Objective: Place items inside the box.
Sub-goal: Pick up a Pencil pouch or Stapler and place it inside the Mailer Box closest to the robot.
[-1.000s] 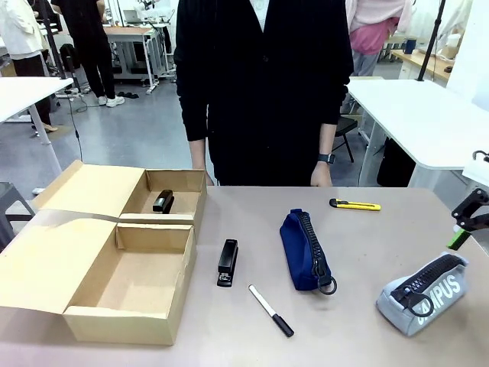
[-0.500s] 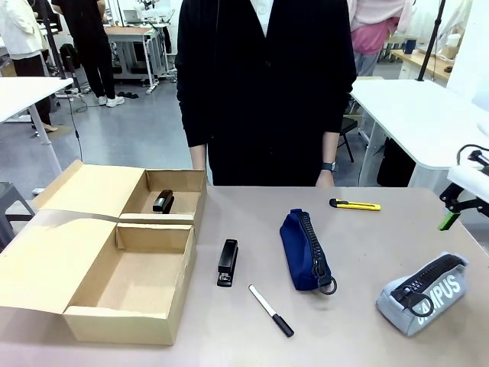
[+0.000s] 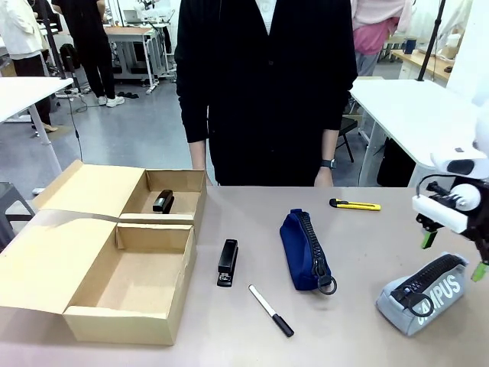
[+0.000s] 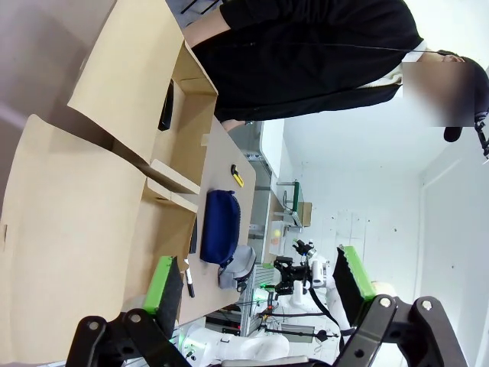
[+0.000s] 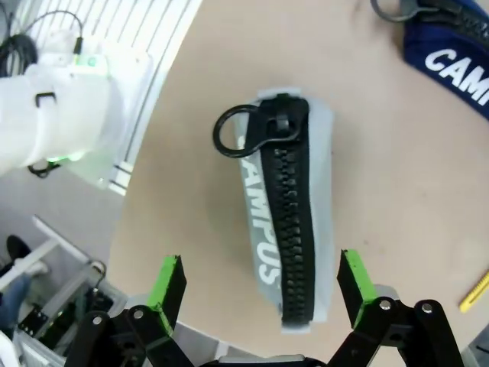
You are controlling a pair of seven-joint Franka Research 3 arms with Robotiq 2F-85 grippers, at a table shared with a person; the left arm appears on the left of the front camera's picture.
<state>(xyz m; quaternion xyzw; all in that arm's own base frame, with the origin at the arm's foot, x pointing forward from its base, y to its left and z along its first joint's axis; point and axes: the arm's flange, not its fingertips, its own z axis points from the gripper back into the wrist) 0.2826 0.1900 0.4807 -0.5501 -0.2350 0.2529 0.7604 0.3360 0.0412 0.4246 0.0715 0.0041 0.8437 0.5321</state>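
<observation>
The brown cardboard box [image 3: 122, 325] lies open at the left; one black stapler [image 3: 163, 201] rests in its far compartment. On the table lie a second black stapler [image 3: 227, 262], a white marker [image 3: 270, 310], a navy pouch [image 3: 306, 249], a yellow utility knife [image 3: 354, 204] and a grey "CAMPUS" pouch [image 3: 422, 293]. My right gripper [image 3: 453, 254] hangs open just above the grey pouch [image 5: 286, 222], its fingers either side of it in the right wrist view, not touching. My left gripper [image 4: 258, 281] is open and empty, looking along the box [image 4: 92, 214] from its end.
A person in black stands at the far edge, hands down by the table. The navy pouch [image 5: 451, 53] lies to the left of the grey one. The table's right edge runs close to the grey pouch. White tables stand behind on both sides.
My right arm has come in from the right edge and swung over the grey pouch, gripper turning downward. Items on the table have not moved.
</observation>
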